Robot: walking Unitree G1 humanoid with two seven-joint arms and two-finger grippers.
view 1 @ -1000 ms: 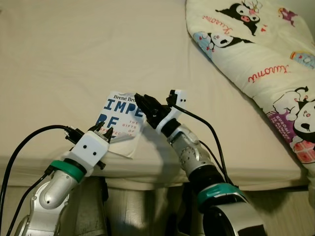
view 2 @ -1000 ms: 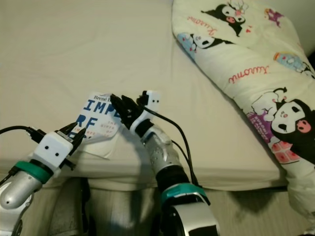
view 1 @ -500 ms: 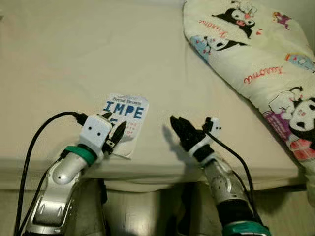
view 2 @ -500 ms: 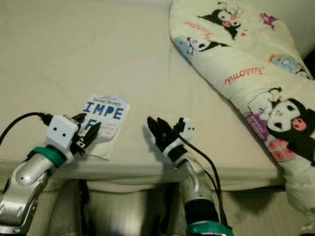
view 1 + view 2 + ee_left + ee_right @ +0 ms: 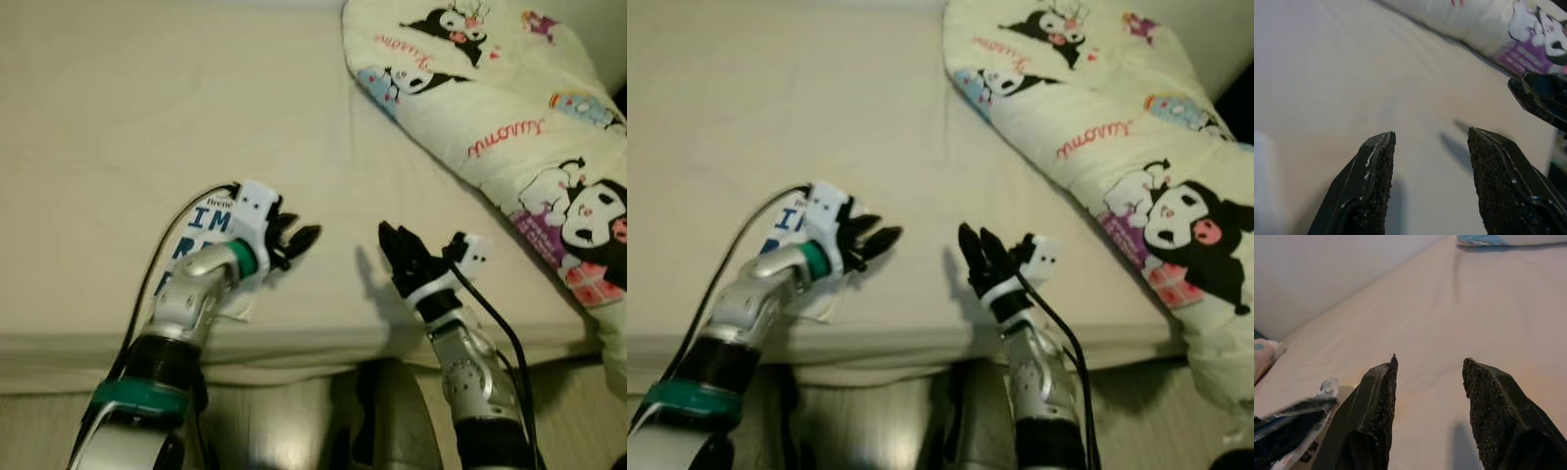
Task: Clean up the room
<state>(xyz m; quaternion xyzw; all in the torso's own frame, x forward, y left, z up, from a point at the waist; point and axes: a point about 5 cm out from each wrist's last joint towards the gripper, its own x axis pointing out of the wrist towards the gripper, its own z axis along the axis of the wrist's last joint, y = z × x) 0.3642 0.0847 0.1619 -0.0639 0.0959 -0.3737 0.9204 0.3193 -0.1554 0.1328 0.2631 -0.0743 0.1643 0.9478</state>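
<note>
A white book with blue letters [image 5: 204, 221] lies flat near the front edge of the beige bed [image 5: 118, 108]. My left arm covers most of it. My left gripper [image 5: 299, 235] hovers open and empty just right of the book, pointing toward my right gripper [image 5: 395, 240]. That one also stands open and empty over bare sheet, a short way to the right. In the left wrist view the open fingers [image 5: 1374, 181] frame bare sheet. In the right wrist view a corner of the book [image 5: 1326, 387] shows left of the open fingers [image 5: 1378, 401].
A cream duvet printed with cartoon figures [image 5: 509, 127] is heaped along the right side of the bed and hangs over its front corner. The mattress edge [image 5: 323, 343] runs just below both grippers, with floor beneath.
The left gripper has moved from the book's near edge and swung right across it. The right gripper has drawn back from the book to the right. The camera has shifted.
</note>
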